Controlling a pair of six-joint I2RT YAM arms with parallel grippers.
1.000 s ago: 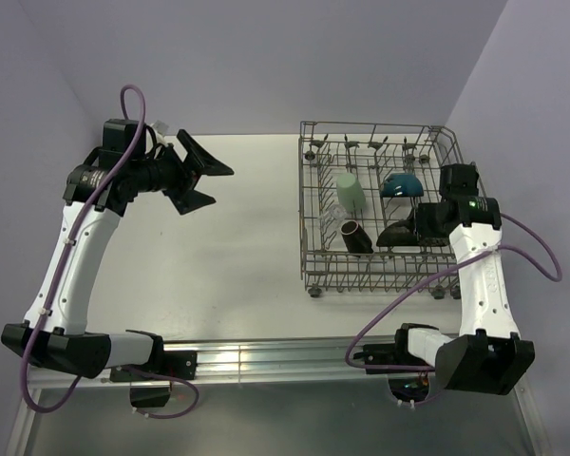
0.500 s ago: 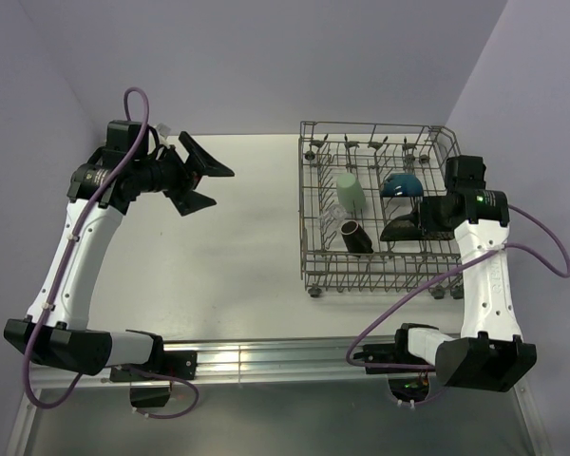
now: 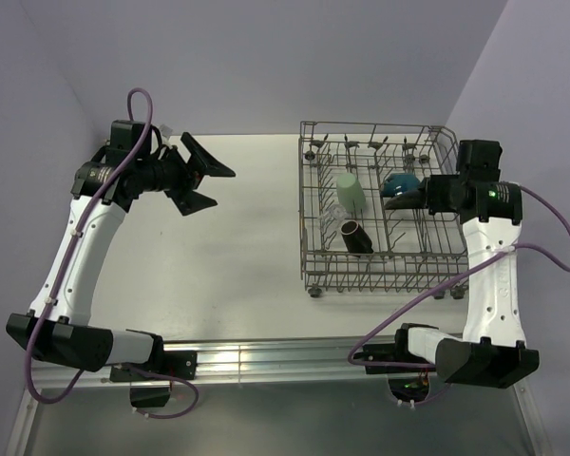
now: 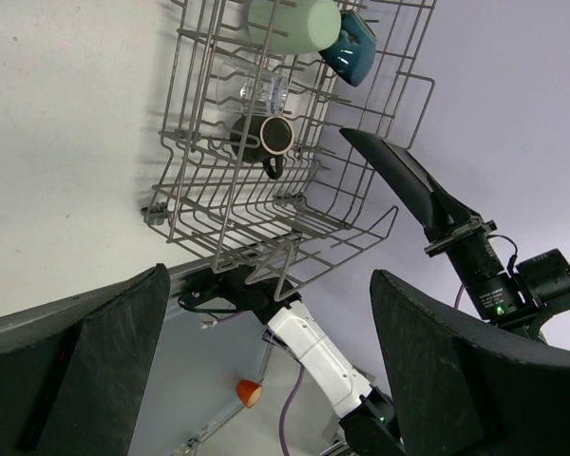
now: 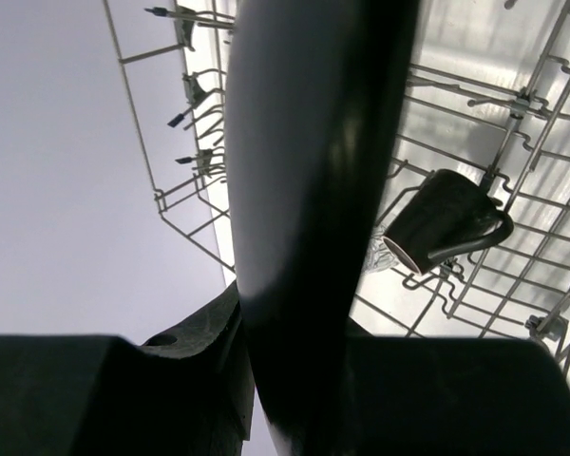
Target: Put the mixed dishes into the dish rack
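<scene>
L arm raised, elbow bent, L gripper [image 3: 205, 180] spread wide. R arm upright, R gripper [image 3: 420, 195] clamped on black plate [image 4: 407, 179].

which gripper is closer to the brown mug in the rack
Right. The right gripper is over the dish rack's right side, holding the square black plate, just right of and beyond the brown mug. The left gripper hangs open over the table, well left of the rack.

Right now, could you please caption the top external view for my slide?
Right gripper holds the black plate at the dish rack, green cup and brown mug inside; left gripper open.
</scene>
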